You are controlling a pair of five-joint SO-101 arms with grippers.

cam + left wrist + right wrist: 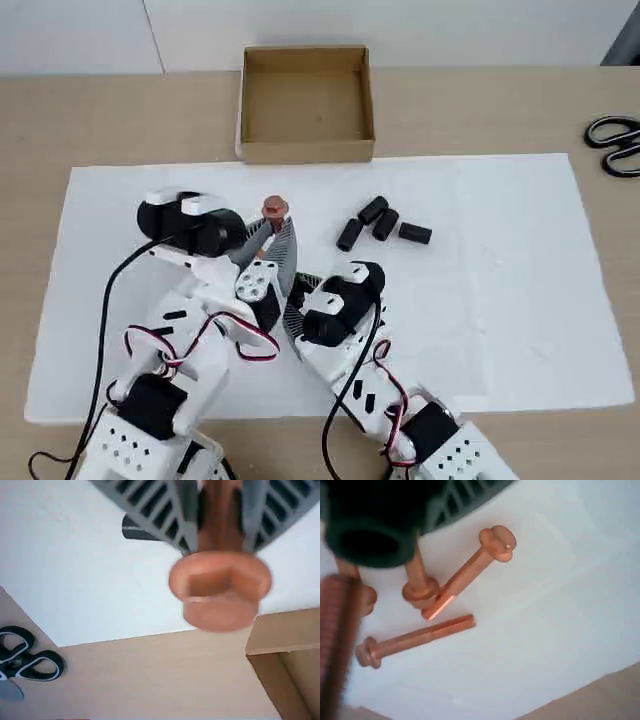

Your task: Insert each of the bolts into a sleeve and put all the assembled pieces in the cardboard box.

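Observation:
My left gripper point(273, 236) is shut on a copper bolt point(275, 210), head pointing toward the cardboard box point(305, 150). In the left wrist view the bolt's head point(220, 590) sticks out past the grey fingers point(150, 510). My right gripper point(297, 300) sits just beside and below it, shut on a black sleeve point(367, 530) whose open bore faces the camera. The held bolt's threaded shank point(337, 640) shows close beside that sleeve. Four loose bolts point(470, 572) point(415, 637) point(420, 582) lie on the white sheet under the right gripper.
Several black sleeves point(385, 225) lie on the white sheet point(500, 280) right of the grippers. The box stands open beyond the sheet's far edge. Scissors point(615, 145) rest on the bare table at the far right.

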